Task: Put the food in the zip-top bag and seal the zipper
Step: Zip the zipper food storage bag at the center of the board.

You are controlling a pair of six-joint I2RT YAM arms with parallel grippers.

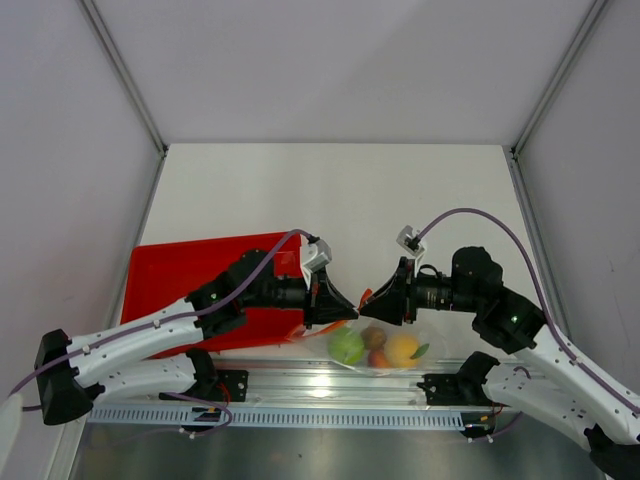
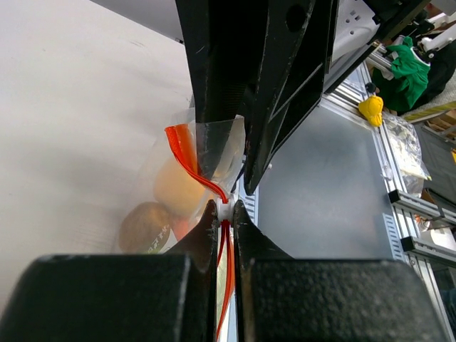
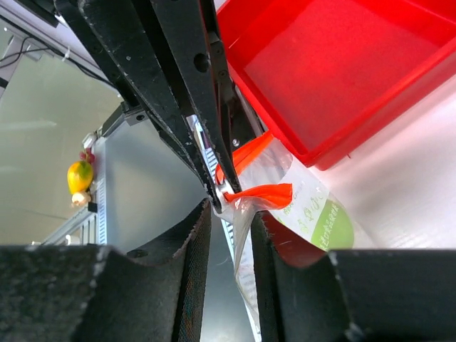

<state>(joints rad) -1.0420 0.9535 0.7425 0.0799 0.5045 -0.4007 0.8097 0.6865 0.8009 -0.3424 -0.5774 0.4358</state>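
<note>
The zip-top bag [image 3: 313, 214] lies at the table's near edge between both arms, its clear film printed with a green label. Inside it sit the food: a green apple [image 1: 347, 345], a yellow-orange fruit [image 1: 402, 349] and a smaller brown one [image 2: 142, 226]. My left gripper [image 2: 224, 209] is shut on the zipper [image 2: 187, 160], pinching its white slider at the bag's corner. Facing it tip to tip, my right gripper [image 3: 234, 212] stands open. Bag film and the crumpled red-orange zipper [image 3: 260, 194] end lie in the gap between its fingers.
A red rectangular tray [image 1: 180, 275] sits left of the bag, partly under the left arm. The aluminium rail [image 1: 300, 385] with both arm bases runs just in front of the bag. White side walls enclose the table.
</note>
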